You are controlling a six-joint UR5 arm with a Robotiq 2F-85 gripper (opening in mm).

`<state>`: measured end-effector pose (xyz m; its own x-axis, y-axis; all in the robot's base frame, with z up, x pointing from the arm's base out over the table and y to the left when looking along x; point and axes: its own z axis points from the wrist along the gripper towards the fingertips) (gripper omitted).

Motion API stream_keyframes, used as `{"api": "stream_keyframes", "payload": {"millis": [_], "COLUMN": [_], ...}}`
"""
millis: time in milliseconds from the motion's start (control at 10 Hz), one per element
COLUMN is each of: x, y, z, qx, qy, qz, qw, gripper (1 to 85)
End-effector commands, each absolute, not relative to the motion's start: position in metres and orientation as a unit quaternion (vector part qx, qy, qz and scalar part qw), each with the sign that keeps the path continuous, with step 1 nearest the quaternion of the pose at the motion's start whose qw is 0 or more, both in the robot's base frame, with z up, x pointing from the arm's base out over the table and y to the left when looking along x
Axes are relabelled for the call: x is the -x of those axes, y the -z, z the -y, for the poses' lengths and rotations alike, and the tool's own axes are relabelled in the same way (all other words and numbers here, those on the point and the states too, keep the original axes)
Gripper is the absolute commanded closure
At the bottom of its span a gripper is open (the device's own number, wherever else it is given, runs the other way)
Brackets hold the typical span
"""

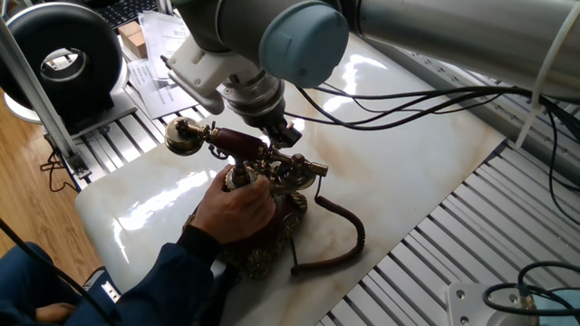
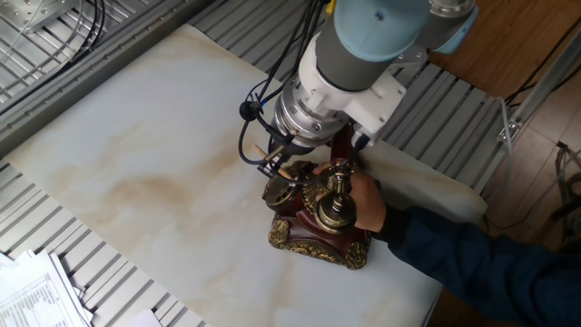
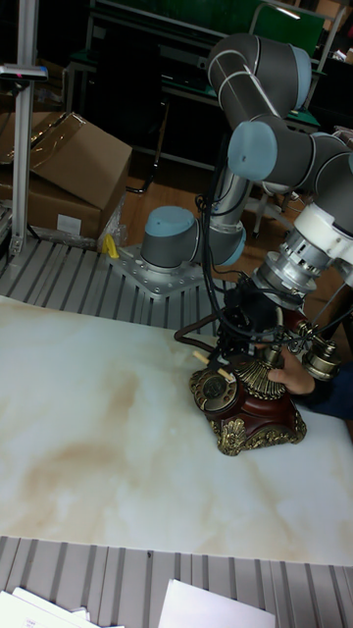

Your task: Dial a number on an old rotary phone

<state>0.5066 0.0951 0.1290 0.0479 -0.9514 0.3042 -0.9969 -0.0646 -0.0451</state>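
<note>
The old rotary phone [image 1: 272, 177] stands on the marble tabletop [image 1: 408, 172], with a brass cradle, a dark red handset [image 1: 231, 140] and a brown cord [image 1: 340, 235]. In the tall fixed view its round dial [image 3: 213, 390] faces left on the ornate base [image 3: 257, 424]. My gripper [image 3: 233, 345] hangs just above the dial. It is shut on a small wooden stick [image 3: 208, 359] that slants down toward the dial. In the other fixed view the gripper [image 2: 280, 166] sits right over the phone [image 2: 318, 227], and its fingers are mostly hidden by the wrist.
A person's hand [image 1: 237, 208] in a dark blue sleeve grips the phone from the near side. Black cables [image 1: 408, 91] trail across the slab. Papers [image 1: 163, 41] and a black round device [image 1: 63, 54] lie beyond the slab's edge. Slatted aluminium rails [image 1: 489, 226] surround it.
</note>
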Motion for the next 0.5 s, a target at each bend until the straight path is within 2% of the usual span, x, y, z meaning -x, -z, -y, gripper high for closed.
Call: {"api": "stream_keyframes", "payload": {"millis": [0, 400], "x": [-0.517, -0.533], "y": [-0.126, -0.122], "z": [-0.097, -0.092], "qx": [-0.702, -0.700], "qy": [-0.132, -0.152], "qz": [0.697, 0.694], "qw": [0.071, 0.074], "gripper": [84.3, 84.3]}}
